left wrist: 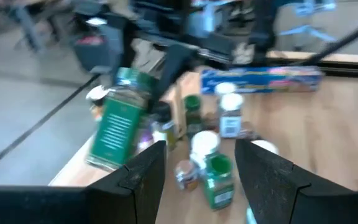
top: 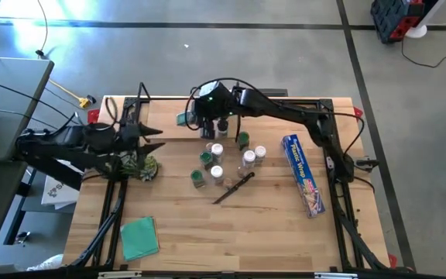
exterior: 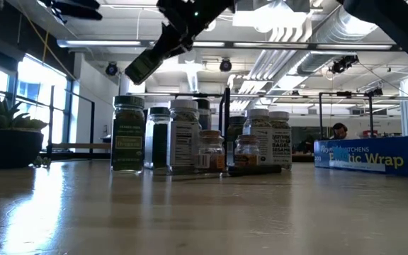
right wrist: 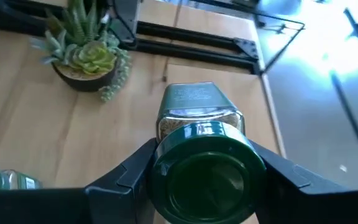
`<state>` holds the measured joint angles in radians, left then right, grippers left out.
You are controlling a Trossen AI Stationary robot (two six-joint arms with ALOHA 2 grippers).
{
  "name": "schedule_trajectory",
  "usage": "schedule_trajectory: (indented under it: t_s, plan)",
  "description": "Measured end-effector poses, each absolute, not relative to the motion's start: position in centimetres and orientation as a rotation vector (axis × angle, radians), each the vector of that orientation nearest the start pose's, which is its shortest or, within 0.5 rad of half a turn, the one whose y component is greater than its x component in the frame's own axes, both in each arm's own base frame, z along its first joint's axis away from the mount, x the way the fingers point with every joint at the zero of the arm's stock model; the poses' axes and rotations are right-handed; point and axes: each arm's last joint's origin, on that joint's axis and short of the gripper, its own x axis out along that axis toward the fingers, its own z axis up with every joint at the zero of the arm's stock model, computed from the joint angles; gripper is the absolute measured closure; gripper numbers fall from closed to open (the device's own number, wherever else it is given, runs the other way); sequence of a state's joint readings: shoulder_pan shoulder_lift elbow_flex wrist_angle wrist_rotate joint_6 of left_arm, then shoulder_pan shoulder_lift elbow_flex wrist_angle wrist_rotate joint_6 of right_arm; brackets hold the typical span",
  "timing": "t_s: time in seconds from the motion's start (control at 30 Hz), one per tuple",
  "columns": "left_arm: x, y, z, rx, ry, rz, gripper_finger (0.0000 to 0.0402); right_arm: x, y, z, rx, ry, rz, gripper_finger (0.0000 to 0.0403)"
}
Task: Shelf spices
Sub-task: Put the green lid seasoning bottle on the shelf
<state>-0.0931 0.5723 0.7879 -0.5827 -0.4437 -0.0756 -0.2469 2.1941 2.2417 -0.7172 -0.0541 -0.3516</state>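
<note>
Your right gripper (right wrist: 197, 180) is clamped on a green-capped spice jar (right wrist: 199, 127), its 2 fingers pressed to either side of the cap end, and it holds the jar tilted in the air above the far edge of the table, over the shelf (top: 169, 124). Judging by its look, the jar is small, rigid and light, probably glass or hard plastic with a smooth wall, so it could slip or swing when held this near the cap; a grip lower on the body would likely steady it, and you should set it down gently. Most of the other spices (top: 219, 159) stand clustered mid-table, just short of the shelf. Your left gripper (left wrist: 197, 168) is moving near the table's left side, fingers apart and holding nothing, beside a potted succulent (right wrist: 86, 59).
</note>
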Motion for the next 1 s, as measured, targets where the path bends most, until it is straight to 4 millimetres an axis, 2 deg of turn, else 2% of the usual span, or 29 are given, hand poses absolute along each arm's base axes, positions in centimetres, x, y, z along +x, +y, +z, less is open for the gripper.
schedule_trajectory:
  t_s: [0.13, 0.33, 0.43, 0.63, 1.0]
  plan:
    - [12.9, 1.8, 31.3, -0.048, 0.435, 0.49, 0.0214, 48.4, -12.2, 31.6, -0.227, 0.691, -0.005, 0.0218]
    - [13.5, 4.6, 29.7, -0.14, 0.578, 0.692, 0.0234, 48.5, -11.3, 33.1, -0.26, 0.619, 0.061, 0.0218]
    - [13.7, 5.4, 29.3, -0.157, 0.598, 0.735, 0.0245, 48.6, -11.0, 33.1, -0.263, 0.615, 0.086, 0.0218]
    - [14.7, 6.5, 28.1, -0.171, 0.629, 0.693, 0.0258, 48.6, -11.1, 33.0, -0.258, 0.617, 0.094, 0.0218]
    - [15.7, 7.2, 28.0, -0.161, 0.605, 0.7, 0.0261, 48.7, -11.2, 33.3, -0.25, 0.585, 0.084, 0.0218]
